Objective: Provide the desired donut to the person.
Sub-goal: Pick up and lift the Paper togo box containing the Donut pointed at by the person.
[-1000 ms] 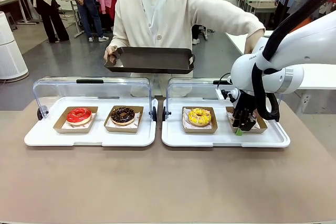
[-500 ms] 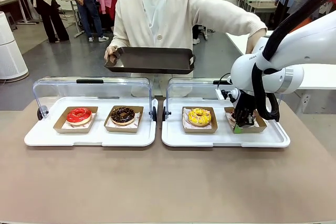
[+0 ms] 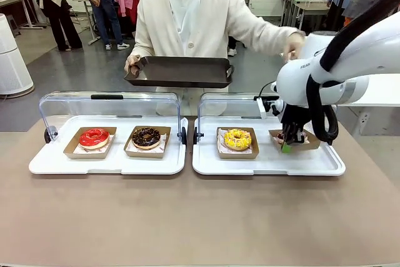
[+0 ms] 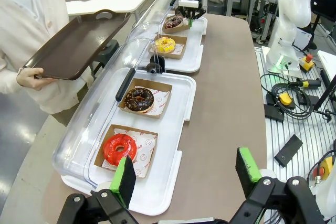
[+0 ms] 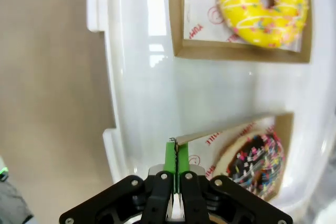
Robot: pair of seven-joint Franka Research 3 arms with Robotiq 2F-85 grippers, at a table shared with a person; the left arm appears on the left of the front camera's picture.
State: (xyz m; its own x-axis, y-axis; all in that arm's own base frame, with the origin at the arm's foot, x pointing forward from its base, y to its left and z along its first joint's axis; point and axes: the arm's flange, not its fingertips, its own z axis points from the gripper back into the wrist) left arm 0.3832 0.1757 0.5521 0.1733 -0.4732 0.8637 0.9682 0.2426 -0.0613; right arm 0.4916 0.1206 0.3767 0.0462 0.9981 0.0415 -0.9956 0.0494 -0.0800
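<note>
R gripper (image 5: 174,153) clamped on edge of sprinkle donut's cardboard tray (image 5: 239,124), lifted just off right white tray (image 3: 269,164); L gripper (image 4: 186,174) open, idle; handover to person's brown tray (image 3: 179,71) still todo.

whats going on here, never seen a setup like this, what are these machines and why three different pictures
These are two white robot arms at a table, each ending in a two-finger clamp with green pads. One picture looks across the table from between the arms; the other two come from cameras on each arm's wrist.

On the table sit two white trays with clear lids raised, holding a red donut, a chocolate donut, a yellow donut and a dark sprinkled donut, each in a cardboard tray.

The right gripper is shut on the sprinkled donut's cardboard tray, pinching its edge. The left gripper hangs open above the table. The person holds out a dark serving tray.
</note>
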